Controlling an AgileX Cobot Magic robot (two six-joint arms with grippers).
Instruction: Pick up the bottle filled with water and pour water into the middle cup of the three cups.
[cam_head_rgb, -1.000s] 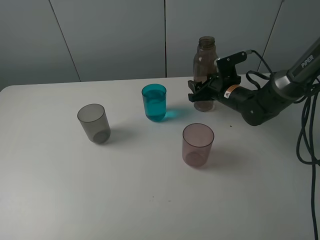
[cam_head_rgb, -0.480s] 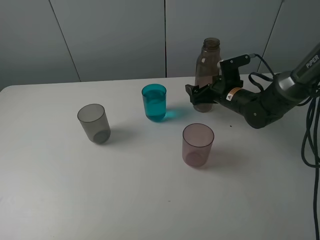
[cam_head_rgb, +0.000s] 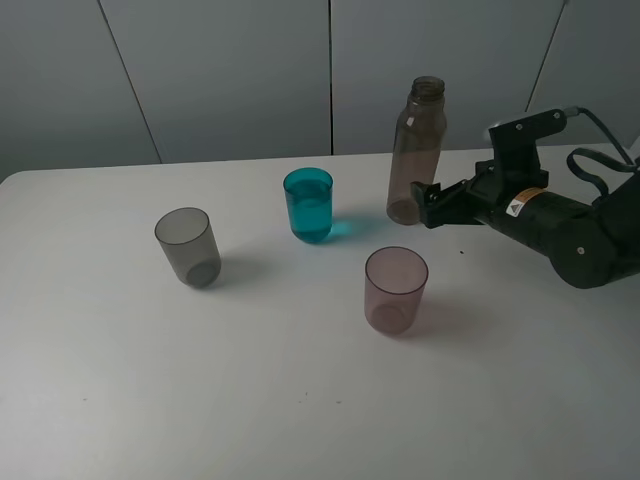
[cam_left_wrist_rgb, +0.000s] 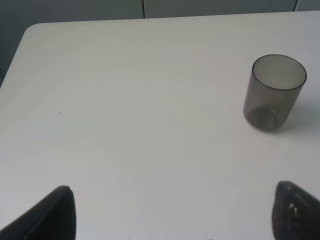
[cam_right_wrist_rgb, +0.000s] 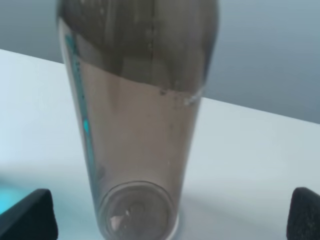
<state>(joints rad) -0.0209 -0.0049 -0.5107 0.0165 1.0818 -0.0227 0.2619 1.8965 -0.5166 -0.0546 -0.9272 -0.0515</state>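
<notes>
The bottle (cam_head_rgb: 414, 150), smoky brown-grey and capless, stands on the white table (cam_head_rgb: 300, 400) at the back right, part filled with water. My right gripper (cam_head_rgb: 428, 205) is open just to the right of its base and does not hold it. In the right wrist view the bottle (cam_right_wrist_rgb: 140, 130) fills the middle, ahead of the gripper (cam_right_wrist_rgb: 165, 215), whose fingertips (cam_right_wrist_rgb: 27, 217) are spread wide. The teal middle cup (cam_head_rgb: 308, 204) stands left of the bottle. The grey cup (cam_head_rgb: 187, 246) is at the left and the pinkish-mauve cup (cam_head_rgb: 395, 290) at the front. My left gripper (cam_left_wrist_rgb: 175, 212) is open and empty, with the grey cup (cam_left_wrist_rgb: 274, 92) ahead of it.
The grey wall panels (cam_head_rgb: 230, 70) rise behind the table's back edge. Black cables (cam_head_rgb: 615, 290) hang at the far right beside the right arm (cam_head_rgb: 560, 225).
My right gripper has let go of the bottle and drawn back to the right. The bottle stays standing on the table, its top shifted slightly right.
</notes>
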